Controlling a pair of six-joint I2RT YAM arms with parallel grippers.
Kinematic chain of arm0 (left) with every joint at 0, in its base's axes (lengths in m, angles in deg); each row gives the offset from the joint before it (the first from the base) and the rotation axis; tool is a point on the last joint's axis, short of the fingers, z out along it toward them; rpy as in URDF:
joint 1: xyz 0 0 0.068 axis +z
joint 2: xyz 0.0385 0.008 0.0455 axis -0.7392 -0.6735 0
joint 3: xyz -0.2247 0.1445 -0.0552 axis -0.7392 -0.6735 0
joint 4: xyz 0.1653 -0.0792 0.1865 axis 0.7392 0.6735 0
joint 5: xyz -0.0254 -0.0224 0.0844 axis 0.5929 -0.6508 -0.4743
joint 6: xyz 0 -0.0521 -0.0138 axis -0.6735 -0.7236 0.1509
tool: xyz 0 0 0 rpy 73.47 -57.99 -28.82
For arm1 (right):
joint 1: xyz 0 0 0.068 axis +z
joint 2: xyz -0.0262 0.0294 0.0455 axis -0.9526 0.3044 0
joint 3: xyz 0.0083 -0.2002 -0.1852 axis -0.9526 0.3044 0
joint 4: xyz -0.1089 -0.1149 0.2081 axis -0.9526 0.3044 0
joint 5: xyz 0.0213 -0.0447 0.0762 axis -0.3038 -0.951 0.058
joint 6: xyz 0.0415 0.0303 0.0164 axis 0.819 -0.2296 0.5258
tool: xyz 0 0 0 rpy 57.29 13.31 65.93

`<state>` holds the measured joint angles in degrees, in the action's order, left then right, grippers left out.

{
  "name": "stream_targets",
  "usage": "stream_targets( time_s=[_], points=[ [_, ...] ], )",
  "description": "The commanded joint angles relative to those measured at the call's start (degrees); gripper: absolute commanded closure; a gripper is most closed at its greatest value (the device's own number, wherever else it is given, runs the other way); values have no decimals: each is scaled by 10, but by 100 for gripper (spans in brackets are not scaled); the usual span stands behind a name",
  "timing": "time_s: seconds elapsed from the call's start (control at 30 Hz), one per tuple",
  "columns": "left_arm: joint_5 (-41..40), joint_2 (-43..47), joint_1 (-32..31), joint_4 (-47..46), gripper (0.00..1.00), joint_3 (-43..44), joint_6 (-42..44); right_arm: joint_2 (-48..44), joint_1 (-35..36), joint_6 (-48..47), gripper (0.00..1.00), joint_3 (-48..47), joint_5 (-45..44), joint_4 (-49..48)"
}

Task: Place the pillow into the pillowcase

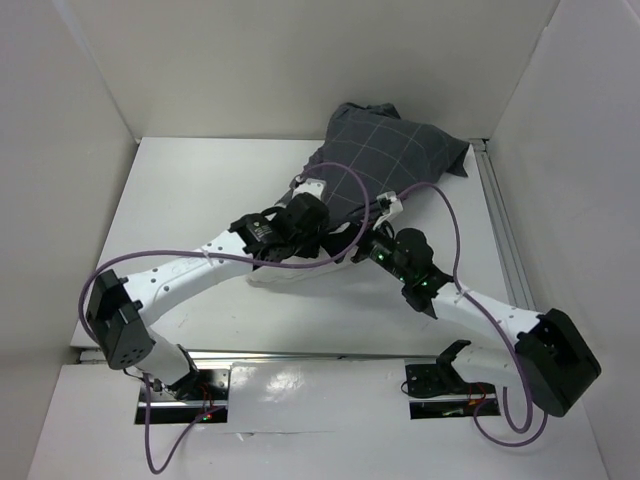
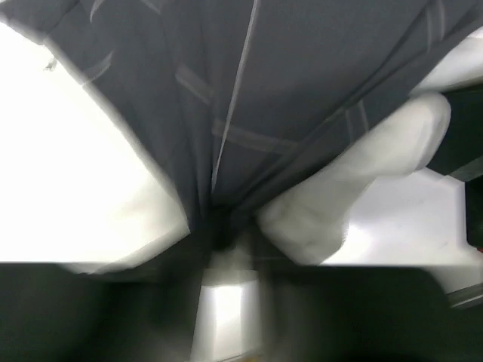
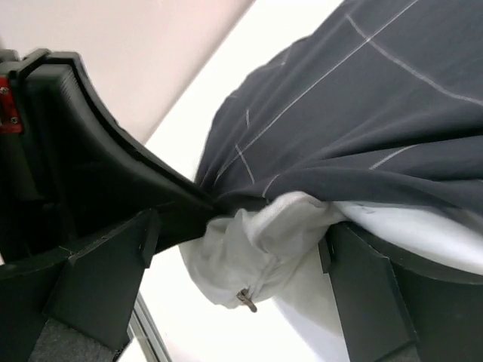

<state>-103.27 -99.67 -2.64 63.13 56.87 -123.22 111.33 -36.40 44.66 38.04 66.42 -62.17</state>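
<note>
Right pincer (image 3: 241,283) is gaping wide around a bare corner of the pillow (image 3: 249,241), clamping nothing; the left pincer (image 2: 223,249) is sitting in bunched cloth, too blurred to judge. Lying at upper middle of the table (image 1: 190,195), the pillowcase (image 1: 385,140) is looking limp and slippery, probably best pinched at its hem, with the light, squashy pillow poking out below it.

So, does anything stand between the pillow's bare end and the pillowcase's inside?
No separate thing shows. The pillow end sticks out of the pillowcase, whose bunched edge lies over it; the right tool stands open around that end.
</note>
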Motion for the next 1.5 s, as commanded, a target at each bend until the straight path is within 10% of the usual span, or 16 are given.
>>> stream_targets(
  time_s=[0.0,0.1,0.47,0.83,1.3,1.47],
  points=[
    [13,38,-9,67,48,-24,29,-46,-10,-49,1,-47,-69,119],
    [-11,70,-30,73,0,-18,63,-96,-10,-80,1,-83,-86,236],
    [-77,47,-148,50,0,54,205,-130,-10,-99,1,-307,-199,692],
    [-138,-128,-242,74,0,182,225,-151,-10,-1,1,-312,-441,792],
    [-413,-357,-232,302,0,342,-241,-110,-237,-72,1,-255,-212,685],
    [-370,-369,-185,261,0,304,-239,-104,-335,-92,1,-228,-102,638]
  ],
)
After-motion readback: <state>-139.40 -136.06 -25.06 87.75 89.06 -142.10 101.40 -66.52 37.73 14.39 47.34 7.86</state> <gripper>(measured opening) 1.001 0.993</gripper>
